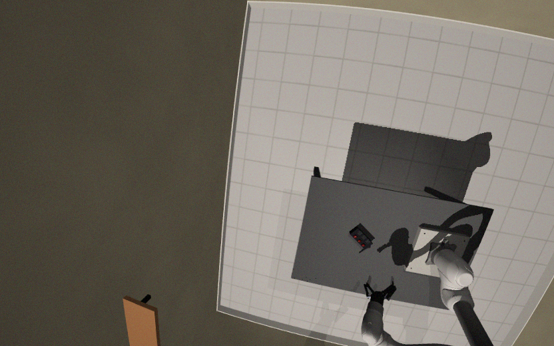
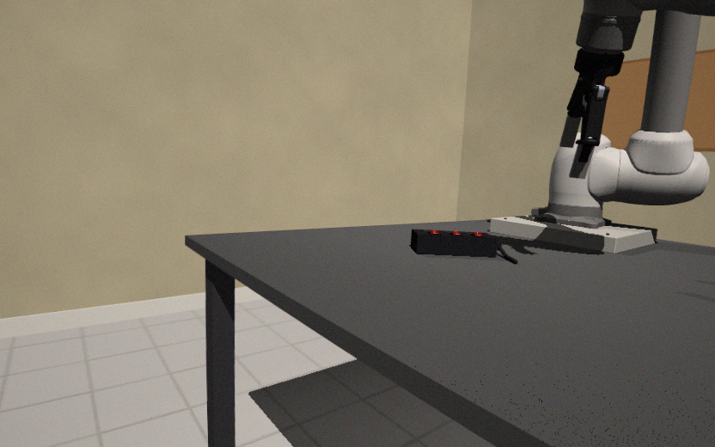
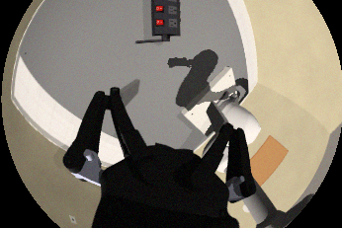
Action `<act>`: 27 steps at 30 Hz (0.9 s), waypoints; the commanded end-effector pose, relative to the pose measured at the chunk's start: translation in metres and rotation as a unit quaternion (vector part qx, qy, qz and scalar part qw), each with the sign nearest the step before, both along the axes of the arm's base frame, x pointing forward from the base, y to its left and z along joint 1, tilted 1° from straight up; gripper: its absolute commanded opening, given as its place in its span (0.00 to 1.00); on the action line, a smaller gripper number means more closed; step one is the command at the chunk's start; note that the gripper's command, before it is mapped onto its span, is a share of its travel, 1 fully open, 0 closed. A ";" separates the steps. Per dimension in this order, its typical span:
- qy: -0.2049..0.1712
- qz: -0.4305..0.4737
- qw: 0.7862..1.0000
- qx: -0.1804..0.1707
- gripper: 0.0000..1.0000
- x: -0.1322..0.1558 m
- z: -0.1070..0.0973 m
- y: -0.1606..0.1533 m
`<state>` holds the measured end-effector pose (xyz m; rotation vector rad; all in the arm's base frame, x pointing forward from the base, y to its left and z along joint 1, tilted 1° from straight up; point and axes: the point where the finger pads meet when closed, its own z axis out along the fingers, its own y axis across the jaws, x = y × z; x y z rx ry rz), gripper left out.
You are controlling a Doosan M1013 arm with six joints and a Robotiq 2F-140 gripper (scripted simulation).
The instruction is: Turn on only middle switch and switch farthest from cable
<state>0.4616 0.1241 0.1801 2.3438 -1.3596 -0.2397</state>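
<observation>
The tool [image 3: 167, 126] hangs wide open and empty, high above the table [image 2: 349, 289], well apart from the strip [image 2: 454, 241] lying flat near the base; spread fingers could nudge two switches [image 3: 159, 11] together, or shove the light strip askew.

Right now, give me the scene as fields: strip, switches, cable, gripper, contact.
strip: black three-switch power strip lying flat, right way up, on the dark grey table
switches: three red rockers in a row; on/off state too small to tell
cable: short black stub at the end nearer the white arm base plate
gripper: black two-finger gripper open, empty
contact: none; gripper high above the table, off to one side of the strip
</observation>
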 end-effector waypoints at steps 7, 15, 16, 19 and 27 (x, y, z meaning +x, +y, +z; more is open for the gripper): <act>-0.068 -0.174 0.982 -0.033 1.00 0.041 -0.023 -0.030; -0.127 -0.345 0.928 -0.062 1.00 0.078 -0.043 -0.064; -0.127 -0.345 0.928 -0.062 1.00 0.078 -0.043 -0.064; -0.160 -0.456 0.872 -0.079 1.00 0.102 -0.056 -0.090; -0.199 -0.612 0.758 -0.101 1.00 0.136 -0.075 -0.135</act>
